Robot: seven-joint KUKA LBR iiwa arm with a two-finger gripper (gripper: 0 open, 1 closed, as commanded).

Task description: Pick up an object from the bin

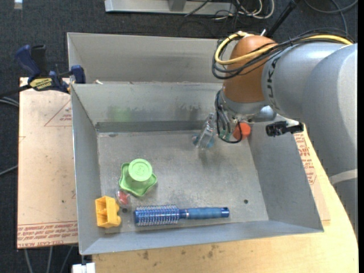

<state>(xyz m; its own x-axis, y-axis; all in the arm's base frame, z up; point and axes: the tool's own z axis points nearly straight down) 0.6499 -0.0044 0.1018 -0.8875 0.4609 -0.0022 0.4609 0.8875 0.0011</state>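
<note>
While the gripper (pixel 203 137) hangs low over a bare patch of the floor of the bin (pixel 85 152), close to the back wall and right of the middle, whether it is parted or closed cannot be told from this angle. An orange-red round thing lies close beside it; the other loose things lie well apart from it, near the front left: a green flower-shaped cup (pixel 139 177), a small red piece (pixel 123 198) just beside the cup's lower edge, a yellow block (pixel 107 211) toward the corner, and a blue hairbrush (pixel 181 214) lying along the front wall with its bristled head toward the block.
</note>
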